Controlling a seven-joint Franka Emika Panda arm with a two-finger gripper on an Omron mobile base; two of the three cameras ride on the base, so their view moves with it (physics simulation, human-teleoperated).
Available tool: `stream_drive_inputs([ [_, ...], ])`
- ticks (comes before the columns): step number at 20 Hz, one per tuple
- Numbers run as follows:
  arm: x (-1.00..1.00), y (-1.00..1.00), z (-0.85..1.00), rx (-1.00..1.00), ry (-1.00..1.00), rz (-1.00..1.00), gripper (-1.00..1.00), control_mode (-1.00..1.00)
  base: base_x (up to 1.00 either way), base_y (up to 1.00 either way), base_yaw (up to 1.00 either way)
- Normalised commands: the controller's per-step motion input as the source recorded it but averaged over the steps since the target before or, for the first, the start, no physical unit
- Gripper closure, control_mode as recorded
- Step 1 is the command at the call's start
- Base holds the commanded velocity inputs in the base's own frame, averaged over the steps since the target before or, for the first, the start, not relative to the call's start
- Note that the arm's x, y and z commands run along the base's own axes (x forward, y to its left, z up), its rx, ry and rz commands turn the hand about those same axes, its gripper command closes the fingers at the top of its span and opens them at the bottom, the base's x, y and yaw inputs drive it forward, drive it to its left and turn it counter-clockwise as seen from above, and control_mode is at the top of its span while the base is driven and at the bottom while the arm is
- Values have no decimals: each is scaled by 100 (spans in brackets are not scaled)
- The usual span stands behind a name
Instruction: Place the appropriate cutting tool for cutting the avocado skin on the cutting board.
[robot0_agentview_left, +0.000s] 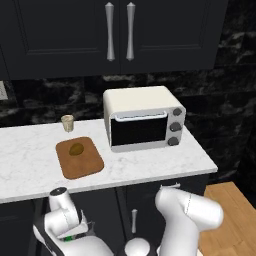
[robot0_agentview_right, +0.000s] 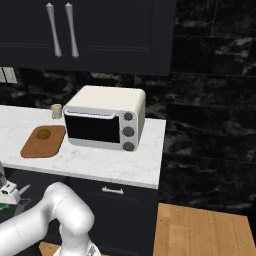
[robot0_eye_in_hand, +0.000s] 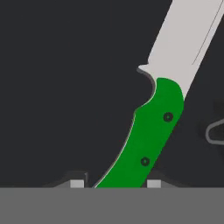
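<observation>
The knife (robot0_eye_in_hand: 151, 135), with a bright green handle and a pale blade, stands between my fingertips, and my gripper (robot0_eye_in_hand: 115, 183) is open around its handle. Over the open dark drawer below the counter edge, my gripper (robot0_agentview_left: 72, 238) hangs low, with a speck of green showing in it. From the right side the gripper (robot0_agentview_right: 5, 200) sits at the far lower left. On the marble counter lies the reddish-brown cutting board (robot0_agentview_left: 87, 165) (robot0_agentview_right: 37, 146). The brownish avocado (robot0_agentview_left: 76, 149) (robot0_agentview_right: 44, 133) rests on the board's far half.
A white toaster oven (robot0_agentview_left: 142, 117) (robot0_agentview_right: 105, 117) stands right of the board. A small beige cup (robot0_agentview_left: 67, 122) (robot0_agentview_right: 56, 111) sits behind the board near the wall. Dark upper cabinets hang overhead. A peeler shows beside the knife. The counter's right end drops to a wooden floor (robot0_agentview_left: 227, 205).
</observation>
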Motion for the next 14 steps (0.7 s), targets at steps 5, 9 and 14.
stream_drive_inputs([
  [5, -57, -5, 24, 4, -5, -3, 100, -100, 0, 0, 0],
  [9, -99, -11, 91, 0, -21, -5, 100, -100, 0, 0, 0],
  [14, -96, 0, 100, -1, -28, -3, 100, -100, 0, 0, 0],
])
